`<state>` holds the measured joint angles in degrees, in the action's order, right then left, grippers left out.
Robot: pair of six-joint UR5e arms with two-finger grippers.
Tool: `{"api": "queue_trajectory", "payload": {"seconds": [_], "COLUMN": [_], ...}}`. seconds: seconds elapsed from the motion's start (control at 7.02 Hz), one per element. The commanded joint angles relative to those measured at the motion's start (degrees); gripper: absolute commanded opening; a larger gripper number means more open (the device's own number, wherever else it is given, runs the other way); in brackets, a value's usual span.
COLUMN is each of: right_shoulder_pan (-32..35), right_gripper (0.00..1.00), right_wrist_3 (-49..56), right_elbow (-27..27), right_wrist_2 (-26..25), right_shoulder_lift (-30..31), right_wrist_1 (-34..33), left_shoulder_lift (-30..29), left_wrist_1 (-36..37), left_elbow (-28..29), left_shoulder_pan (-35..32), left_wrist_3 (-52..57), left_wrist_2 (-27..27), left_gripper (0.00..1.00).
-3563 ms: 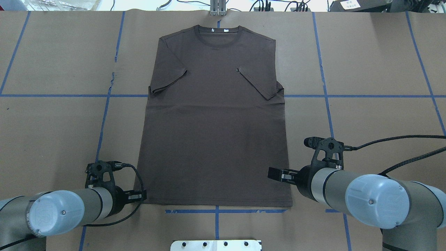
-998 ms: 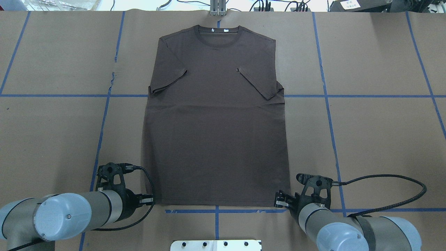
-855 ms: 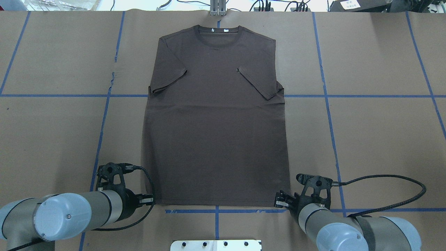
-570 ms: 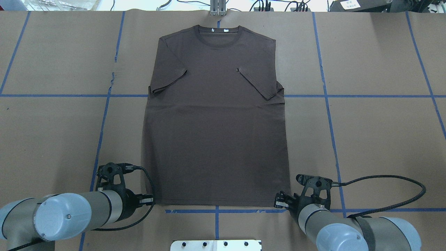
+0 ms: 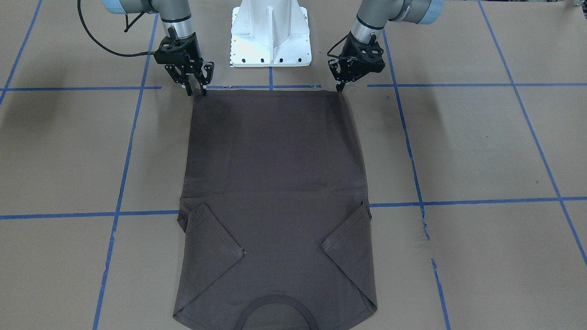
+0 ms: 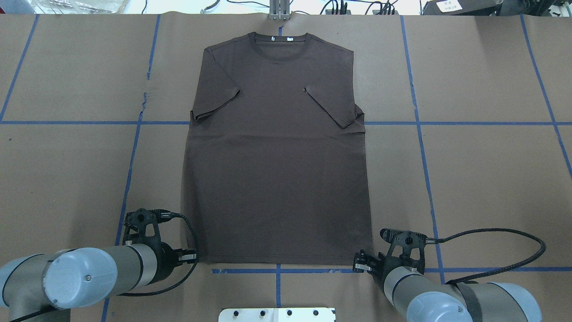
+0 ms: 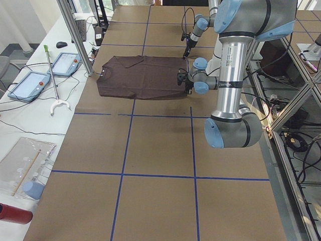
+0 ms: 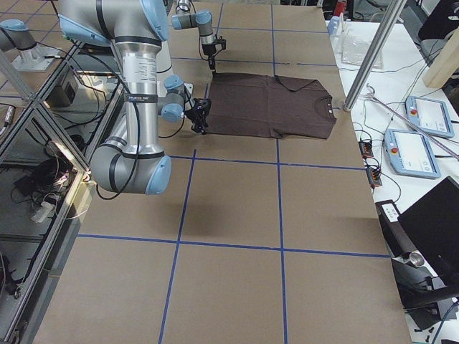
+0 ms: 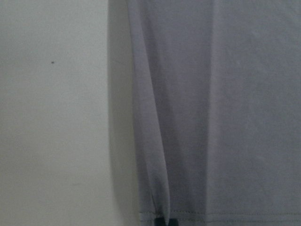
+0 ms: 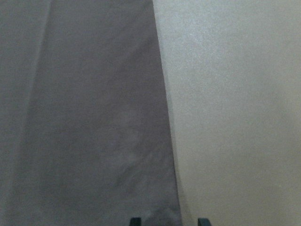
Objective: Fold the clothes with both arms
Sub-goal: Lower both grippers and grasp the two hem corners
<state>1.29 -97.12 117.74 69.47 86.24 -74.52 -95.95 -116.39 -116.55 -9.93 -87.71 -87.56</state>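
The dark brown-grey T-shirt point(image 6: 277, 179) lies flat on the brown table, neckline at the far edge, both sleeves folded in; it also shows in the front view point(image 5: 275, 160). My left gripper point(image 6: 195, 256) point(image 5: 340, 88) is at the near left hem corner. In the left wrist view its tips point(image 9: 160, 221) pinch that corner and the fabric point(image 9: 225, 117) puckers toward them. My right gripper point(image 6: 356, 264) point(image 5: 196, 91) is open at the near right hem corner. In the right wrist view its fingertips point(image 10: 135, 220) straddle the shirt's edge point(image 10: 84, 117).
The white bolted pedestal point(image 6: 277, 314) point(image 5: 270, 36) stands at the near table edge between the arms. Blue tape lines point(image 6: 415, 123) cross the brown table cover. A metal post point(image 7: 75, 35) and tablets point(image 7: 30, 83) stand past the shirt's neckline end.
My right gripper has come down from beside the shirt's right edge to the near right hem corner. My left gripper shifted right, pulling the near left corner inward. Barely any motion in the last second.
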Motion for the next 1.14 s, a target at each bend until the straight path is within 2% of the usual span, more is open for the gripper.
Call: {"api": "queue_trajectory", "payload": {"seconds": [0.0,0.14,0.71,0.86,1.0], "right_shoulder_pan": [-0.2,-0.2,-0.3,0.0,0.2], "right_gripper": [0.42,0.0,0.0,0.0,0.0], "right_wrist_3": [-0.1,0.0,0.1,0.5,0.9], "right_elbow": [0.0,-0.1,0.6,3.1,8.4], "right_wrist_2": [0.0,0.0,-0.4,0.0,1.2], "right_shoulder_lift": [0.2,0.2,-0.4,-0.1,1.8], "right_wrist_1": [0.0,0.0,0.1,0.0,-2.2], "left_shoulder_lift": [0.0,0.0,0.0,-1.2,-1.6], "left_wrist_1": [-0.1,-0.2,-0.3,0.2,4.0], "left_elbow": [0.2,0.3,0.2,-0.5,-5.1], "left_shoulder_pan": [0.0,0.1,0.0,-0.1,-0.3], "left_wrist_3": [0.0,0.0,-0.1,-0.3,-0.3], "left_wrist_2": [-0.1,-0.1,0.0,0.1,-0.2], "left_gripper": [0.0,0.0,0.0,0.0,0.0]}}
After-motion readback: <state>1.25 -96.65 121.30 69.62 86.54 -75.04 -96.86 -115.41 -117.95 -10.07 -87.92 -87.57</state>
